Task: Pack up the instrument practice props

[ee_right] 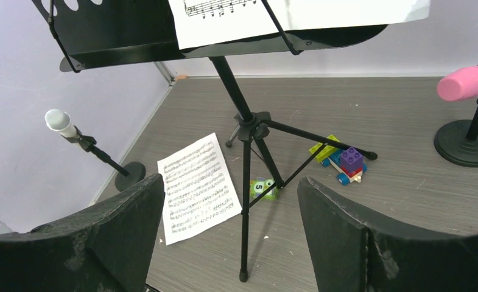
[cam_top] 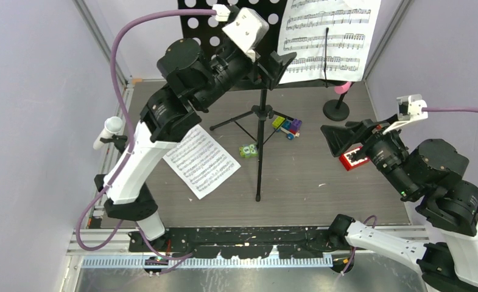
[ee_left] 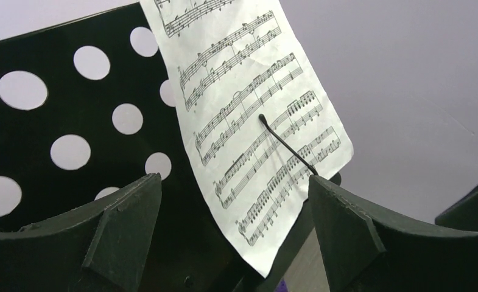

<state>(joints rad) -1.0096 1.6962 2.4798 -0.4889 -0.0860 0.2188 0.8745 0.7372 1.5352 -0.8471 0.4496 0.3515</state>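
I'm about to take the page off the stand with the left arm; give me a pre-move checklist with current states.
1. Left gripper open and empty: ok.
2. Left gripper facing the sheet-music page on the music desk: ok; gap to it cannot tell.
3. Page free to slide out: not ok, a wire page holder lies across it.
4. Right gripper open, apart from the tripod legs: ok.
5. Tripod legs planted on the table: ok.
6. Second page packed: not ok, lying flat on the table.
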